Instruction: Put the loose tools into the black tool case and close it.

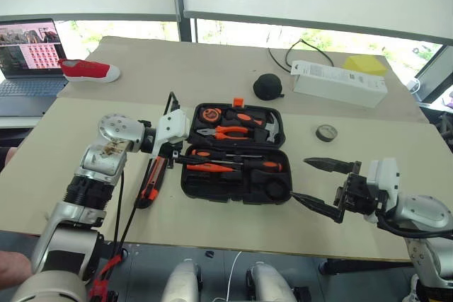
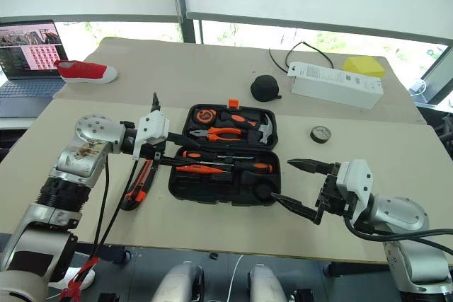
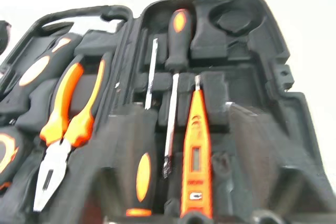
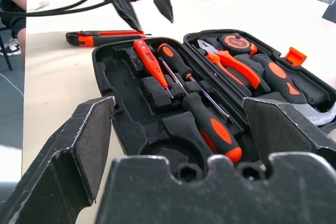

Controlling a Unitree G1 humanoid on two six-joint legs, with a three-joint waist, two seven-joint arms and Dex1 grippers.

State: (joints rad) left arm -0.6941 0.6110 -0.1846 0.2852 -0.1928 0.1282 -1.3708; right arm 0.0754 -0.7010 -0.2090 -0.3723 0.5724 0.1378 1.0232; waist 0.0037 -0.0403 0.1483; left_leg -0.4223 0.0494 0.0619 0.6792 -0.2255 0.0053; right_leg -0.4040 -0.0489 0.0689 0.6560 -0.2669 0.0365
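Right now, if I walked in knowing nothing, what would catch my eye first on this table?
Probably the open black tool case mid-table, its slots packed with orange-handled pliers and screwdrivers. The robot's left gripper hovers at the case's left end and its right gripper, fingers spread wide, waits at the other end. An orange-black utility knife lies loose left of the case, and a dark tape roll off to its right.

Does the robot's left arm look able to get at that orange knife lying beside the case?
Probably yes. The utility knife lies on bare table just left of the open case, right beneath the left gripper, with nothing lying over it.
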